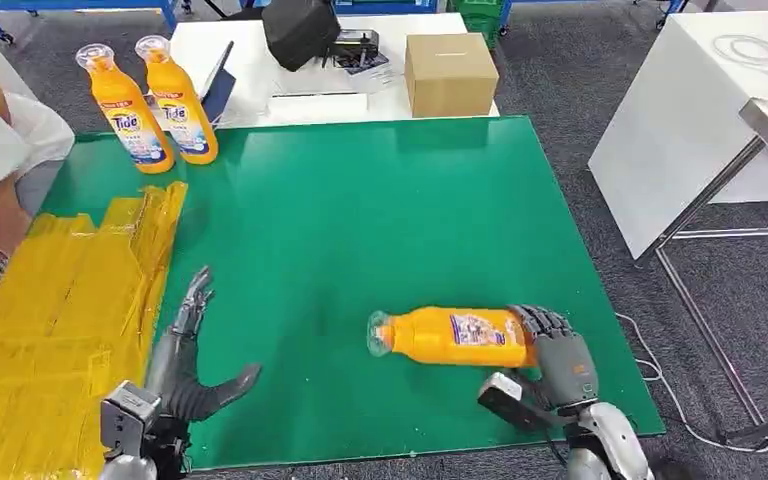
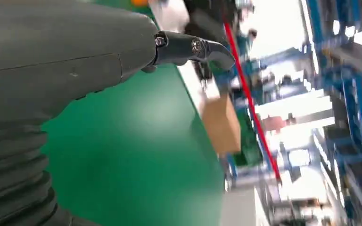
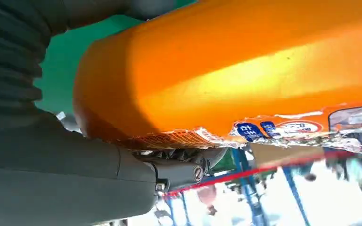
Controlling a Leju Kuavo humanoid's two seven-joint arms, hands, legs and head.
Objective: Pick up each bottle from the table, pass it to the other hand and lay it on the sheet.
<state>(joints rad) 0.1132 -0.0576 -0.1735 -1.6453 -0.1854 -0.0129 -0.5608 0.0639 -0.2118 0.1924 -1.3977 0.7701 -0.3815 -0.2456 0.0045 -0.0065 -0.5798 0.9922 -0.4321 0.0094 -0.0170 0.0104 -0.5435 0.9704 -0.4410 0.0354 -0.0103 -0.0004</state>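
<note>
An orange bottle (image 1: pixel 450 336) with a clear cap lies sideways above the green table (image 1: pixel 360 220) near its front right. My right hand (image 1: pixel 555 352) grips its base end. Up close, the orange bottle (image 3: pixel 226 61) rests against the right hand (image 3: pixel 99 174), whose fingers are at its torn label. My left hand (image 1: pixel 188 355) hovers open at the front left, fingers spread, beside the yellow sheet (image 1: pixel 60 320). The left hand (image 2: pixel 75 61) holds nothing in its wrist view. Two more orange bottles (image 1: pixel 130 110) (image 1: pixel 180 100) stand upright at the table's far left.
A person's sleeve (image 1: pixel 0 150) leans in at the left edge by the sheet. A cardboard box (image 1: pixel 450 75) and a black bag (image 1: pixel 300 30) sit on a white table behind. A white table (image 1: pixel 700 120) stands to the right.
</note>
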